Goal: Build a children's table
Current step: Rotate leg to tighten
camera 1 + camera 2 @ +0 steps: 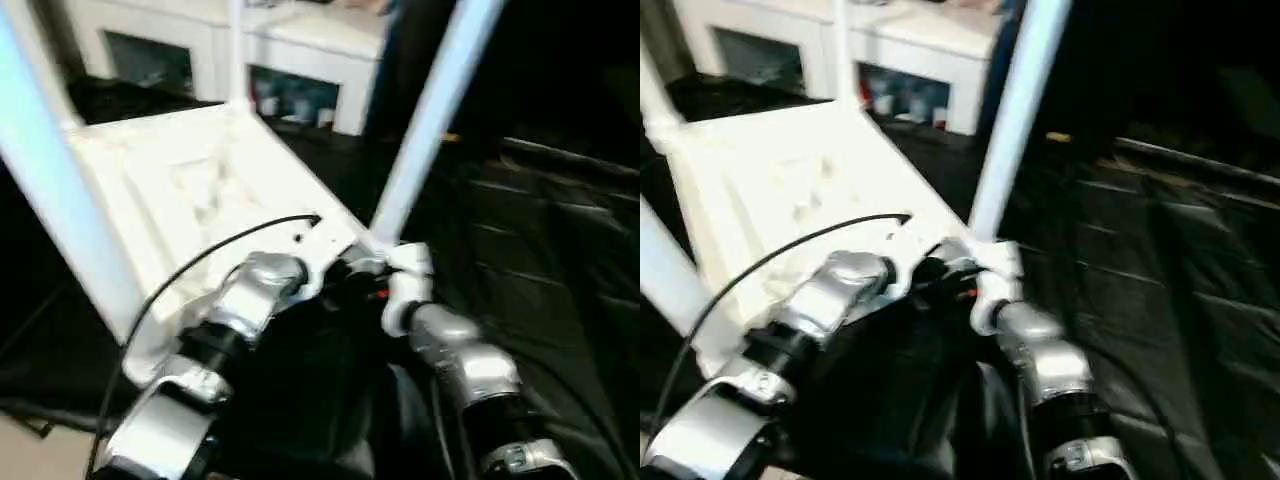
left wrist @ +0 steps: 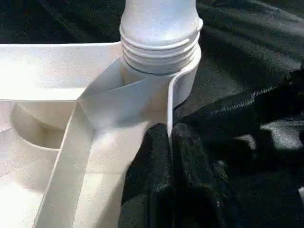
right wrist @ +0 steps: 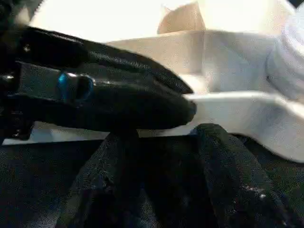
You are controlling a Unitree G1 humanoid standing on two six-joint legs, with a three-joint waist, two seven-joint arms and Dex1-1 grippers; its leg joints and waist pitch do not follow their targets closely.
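1. You have the white plastic children's table top [image 1: 190, 190] lying upside down on a black cloth-covered surface [image 1: 540, 250], ribbed underside facing up.
2. A long white tapered tubular leg [image 1: 425, 125] stands in the rounded corner socket [image 2: 183, 85] of that top nearest the robot's right arm; its ribbed foot [image 2: 159, 42] sits in the socket, and the leg leans away from the top.
3. A second white leg [image 1: 50, 180] rises at the top's near-left corner, and a third [image 1: 842, 50] stands at its far corner.
4. Your left gripper [image 2: 168, 142] is pressed together on the thin white rim wall of the top, just beside the socket; one black finger [image 2: 152, 161] lies inside the rim, the other outside it.
5. Your right gripper [image 3: 156, 137] sits just below the same rim, beside the left one. Its two black fingers [image 3: 223, 161] stand apart, and you cannot tell from these views whether they touch the rim.
6. Both silver forearms [image 1: 250, 300] converge on that socket corner, and a black cable [image 1: 200, 260] arcs over the left one.
7. Beyond the top's far edge stands a white cabinet with glass doors [image 1: 290, 90].
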